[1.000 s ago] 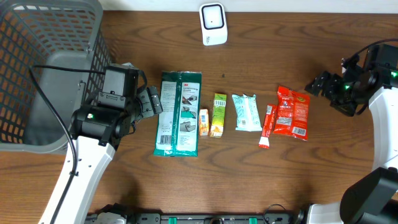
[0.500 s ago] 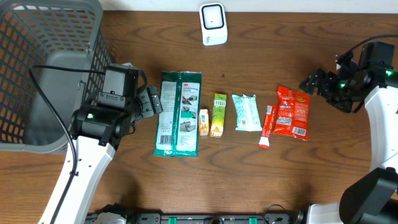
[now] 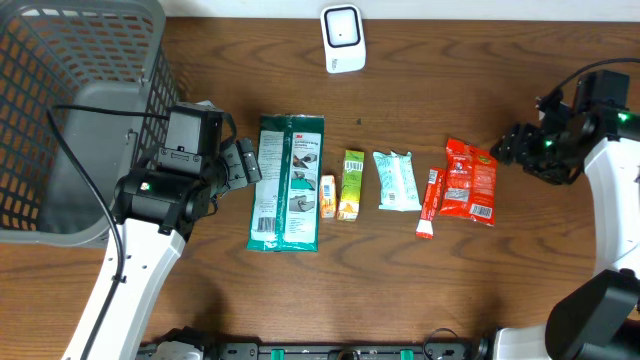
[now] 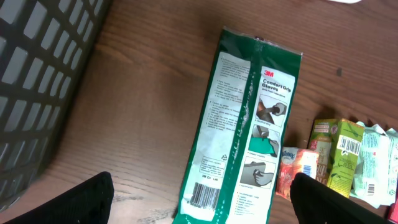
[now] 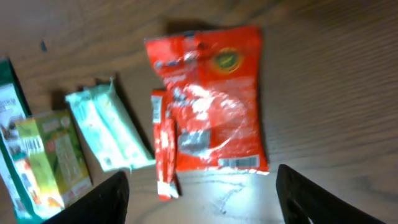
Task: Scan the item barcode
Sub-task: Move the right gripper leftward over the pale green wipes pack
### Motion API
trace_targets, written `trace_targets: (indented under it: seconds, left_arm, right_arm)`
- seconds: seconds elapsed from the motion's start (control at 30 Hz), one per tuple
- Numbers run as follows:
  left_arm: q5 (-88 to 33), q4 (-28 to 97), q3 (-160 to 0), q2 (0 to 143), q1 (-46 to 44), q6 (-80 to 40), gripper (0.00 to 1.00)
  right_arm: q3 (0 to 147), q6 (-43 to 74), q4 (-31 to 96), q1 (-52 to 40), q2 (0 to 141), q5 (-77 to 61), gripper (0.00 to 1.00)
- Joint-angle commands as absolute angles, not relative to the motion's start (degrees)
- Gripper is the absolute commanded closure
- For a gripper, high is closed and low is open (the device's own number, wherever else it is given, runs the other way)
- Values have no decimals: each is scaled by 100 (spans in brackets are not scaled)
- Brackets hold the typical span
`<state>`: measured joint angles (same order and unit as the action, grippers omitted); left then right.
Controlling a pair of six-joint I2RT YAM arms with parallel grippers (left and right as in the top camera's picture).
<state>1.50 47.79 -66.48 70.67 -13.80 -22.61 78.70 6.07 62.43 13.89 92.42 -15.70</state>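
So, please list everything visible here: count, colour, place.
basket: 1, grey, far left
scanner: 1, white, top centre
glove pack: 1, green, row's left end
small pack: 1, orange, beside glove pack
carton: 1, yellow-green, beside small pack
packet: 1, pale mint, mid-row
stick sachet: 1, red, beside pouch
pouch: 1, red, row's right end
table: 1, brown wood, beneath everything
left arm: 1, white-black, by basket, jaws open
right arm: 1, white-black, right edge, jaws open

Wooden table (image 3: 400, 290), packet row (image 3: 397, 181), basket (image 3: 60, 60), scanner (image 3: 343, 38)
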Motion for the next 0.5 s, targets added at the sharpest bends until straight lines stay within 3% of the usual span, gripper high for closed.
trace_targets:
  seconds: [0.0, 0.33, 0.47]
  left_arm:
    - [217, 4797, -6726, 7074, -1352, -2211, 9]
    - [217, 4797, -6726, 7074, -1352, -2211, 9]
    - [217, 4797, -6726, 7074, -1352, -2211, 9]
  right_arm:
    - [7867, 388, 6379, 976, 9264, -1588, 25]
    - [7863, 117, 6198, -687, 9264, -1568, 26]
    - [7863, 117, 6066, -1070, 9264, -1549, 31]
